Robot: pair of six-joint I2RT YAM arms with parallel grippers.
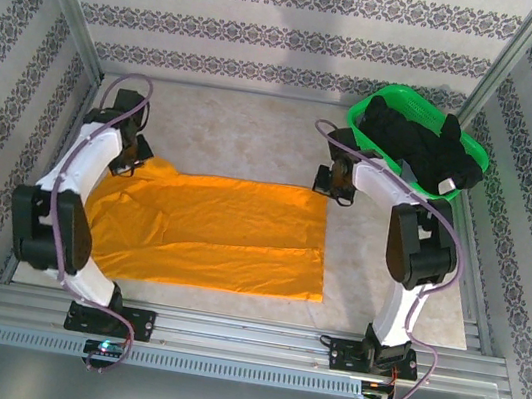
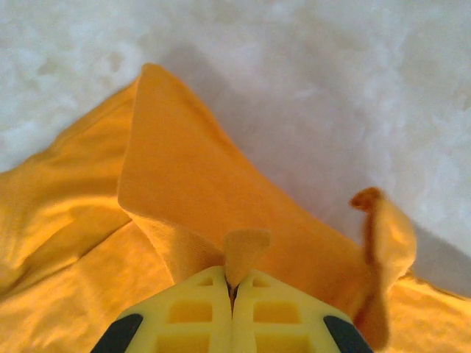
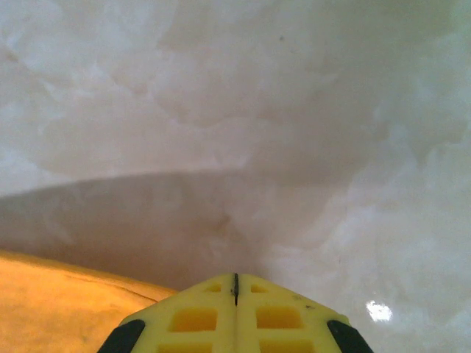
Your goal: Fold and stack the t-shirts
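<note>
A mustard-orange t-shirt (image 1: 210, 231) lies spread flat on the table, left of centre. My left gripper (image 1: 139, 157) sits at its far left corner. In the left wrist view that gripper (image 2: 232, 283) is shut on a pinch of the orange cloth (image 2: 184, 162), and a small tab pokes up between the tips. My right gripper (image 1: 334, 185) is at the shirt's far right corner. Seen from the right wrist, this gripper (image 3: 235, 279) is shut with no cloth showing between the tips, and the orange edge (image 3: 59, 309) runs under its left side. Black t-shirts (image 1: 422, 143) are heaped in the basket.
The green mesh basket (image 1: 404, 93) stands at the far right corner, just behind the right arm. Pale marbled table (image 1: 256, 137) lies bare behind the orange shirt. Patterned walls and metal posts close in the back and both sides.
</note>
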